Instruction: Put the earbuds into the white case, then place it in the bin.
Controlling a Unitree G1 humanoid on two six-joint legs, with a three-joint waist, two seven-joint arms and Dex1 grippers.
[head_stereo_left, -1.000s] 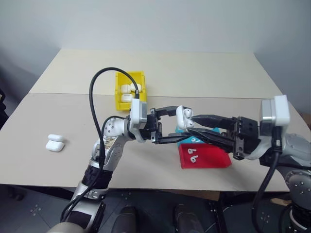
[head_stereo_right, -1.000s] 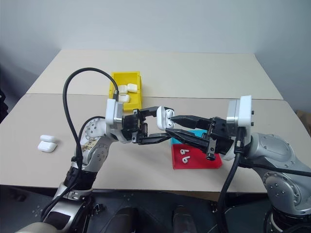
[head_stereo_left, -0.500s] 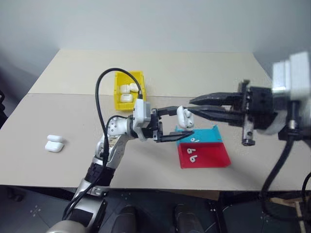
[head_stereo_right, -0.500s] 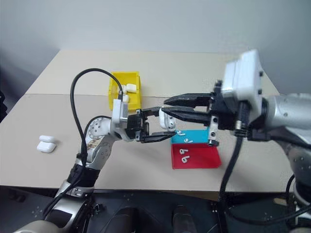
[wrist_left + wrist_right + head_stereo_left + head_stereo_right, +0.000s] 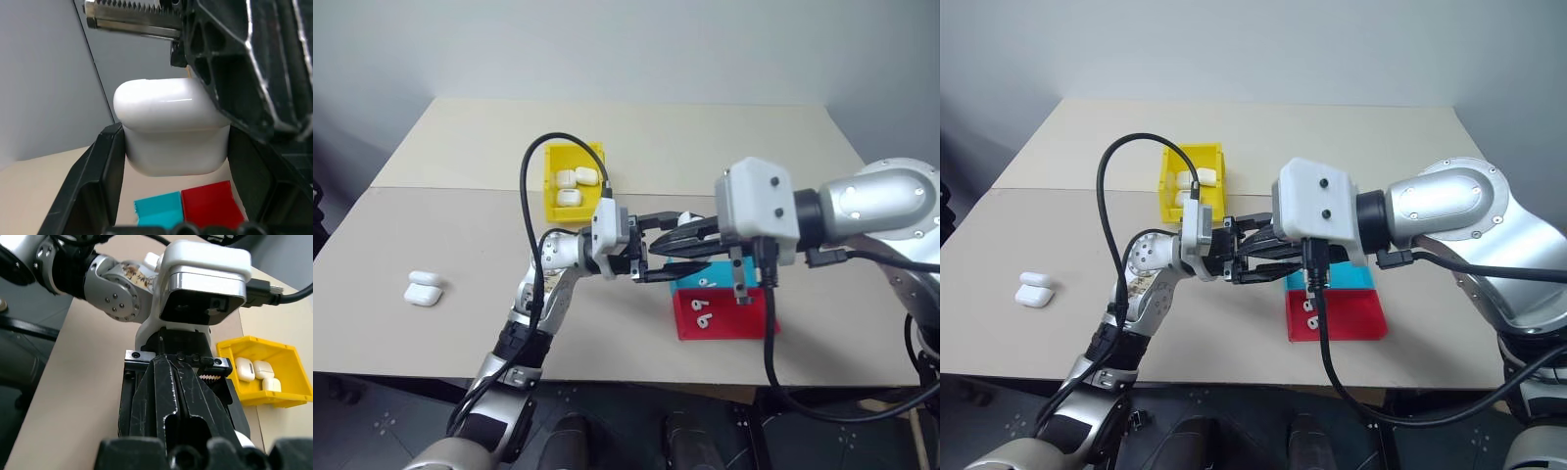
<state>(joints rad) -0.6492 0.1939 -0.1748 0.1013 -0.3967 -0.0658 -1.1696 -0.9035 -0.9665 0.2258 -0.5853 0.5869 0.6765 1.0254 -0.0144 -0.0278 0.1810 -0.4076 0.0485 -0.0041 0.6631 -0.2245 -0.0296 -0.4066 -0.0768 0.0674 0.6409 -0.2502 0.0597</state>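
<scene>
I have the left gripper (image 5: pixel 171 196) clamped across the white case (image 5: pixel 171 125) body; right gripper (image 5: pixel 183 396) closed, empty (glossy shell, likely slippery; grip flat sides).

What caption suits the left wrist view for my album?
Left gripper shut on the white case, teal tray and red tray below.

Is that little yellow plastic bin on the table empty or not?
Not empty. The small yellow plastic bin already holds three glossy white pebble-shaped cases, seen lying inside its walls.
</scene>
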